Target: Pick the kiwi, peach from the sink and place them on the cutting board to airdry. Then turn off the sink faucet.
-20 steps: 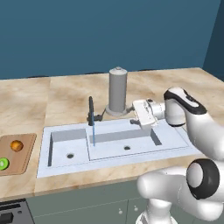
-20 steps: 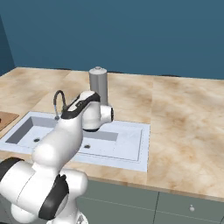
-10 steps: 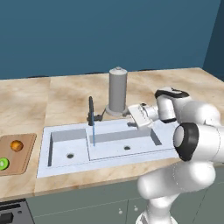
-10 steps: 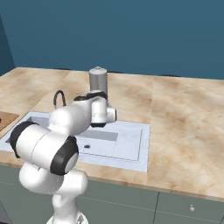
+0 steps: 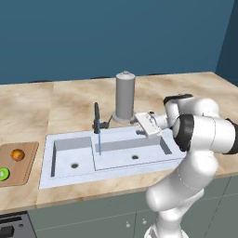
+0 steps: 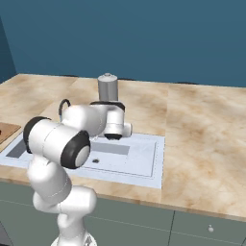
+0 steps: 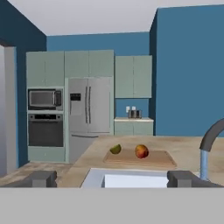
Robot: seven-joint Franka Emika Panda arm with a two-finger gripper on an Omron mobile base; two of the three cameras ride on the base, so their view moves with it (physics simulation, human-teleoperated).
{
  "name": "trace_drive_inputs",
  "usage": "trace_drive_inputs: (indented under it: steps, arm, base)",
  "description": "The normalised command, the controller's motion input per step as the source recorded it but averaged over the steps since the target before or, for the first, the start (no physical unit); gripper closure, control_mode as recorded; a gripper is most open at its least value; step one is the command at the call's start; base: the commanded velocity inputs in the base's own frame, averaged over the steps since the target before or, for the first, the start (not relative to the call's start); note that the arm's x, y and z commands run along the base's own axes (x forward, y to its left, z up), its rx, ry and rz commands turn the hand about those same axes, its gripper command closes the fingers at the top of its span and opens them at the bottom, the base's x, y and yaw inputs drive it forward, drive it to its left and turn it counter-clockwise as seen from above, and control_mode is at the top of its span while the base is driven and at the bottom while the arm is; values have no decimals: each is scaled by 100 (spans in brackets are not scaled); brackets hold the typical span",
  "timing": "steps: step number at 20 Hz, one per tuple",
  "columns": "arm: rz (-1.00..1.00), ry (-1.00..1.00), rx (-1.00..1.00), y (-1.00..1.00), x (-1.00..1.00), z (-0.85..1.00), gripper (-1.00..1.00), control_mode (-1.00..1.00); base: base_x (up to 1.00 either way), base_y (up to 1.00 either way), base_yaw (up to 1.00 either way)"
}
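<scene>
claw [image 7: 111, 178]: wide open, nothing in it; hangs over long basin, aimed along the sink toward the board
kiwi [image 5: 3, 174]: on cutting board [image 5: 21, 165], near front edge
peach [image 5: 17, 155]: on board too, just behind kiwi
sink [image 5: 111, 153]: no fruit in either basin
faucet [image 5: 97, 119]: water running, thin blue stream into basin

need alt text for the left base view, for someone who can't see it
A white robot arm holds its open hand over the sink, right of the dark faucet, which runs a thin stream of water. At far left, the kiwi and peach sit on the cutting board.
</scene>
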Motion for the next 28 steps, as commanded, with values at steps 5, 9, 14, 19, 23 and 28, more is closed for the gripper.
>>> trace_drive_inputs:
  steps: [5, 9, 14, 19, 23, 28]
  arm:
    - [0, 0, 11, 0, 21, 0, -100, -100]
    - [0, 0, 2, 7, 21, 0, -100, -100]
    - [0, 0, 0, 18, 18, 0, -100, -100]
    - [0, 0, -1, 11, 13, -7, -100, -100]
    - [0, 0, -4, 5, 11, -13, -100, -100]
    - [-1, 0, -5, 2, 20, -14, -100, -100]
  base:
    - [0, 0, 0]
    - [0, 0, 0]
    - [0, 0, 0]
    - [0, 0, 0]
    - [0, 0, 0]
    - [0, 0, 0]
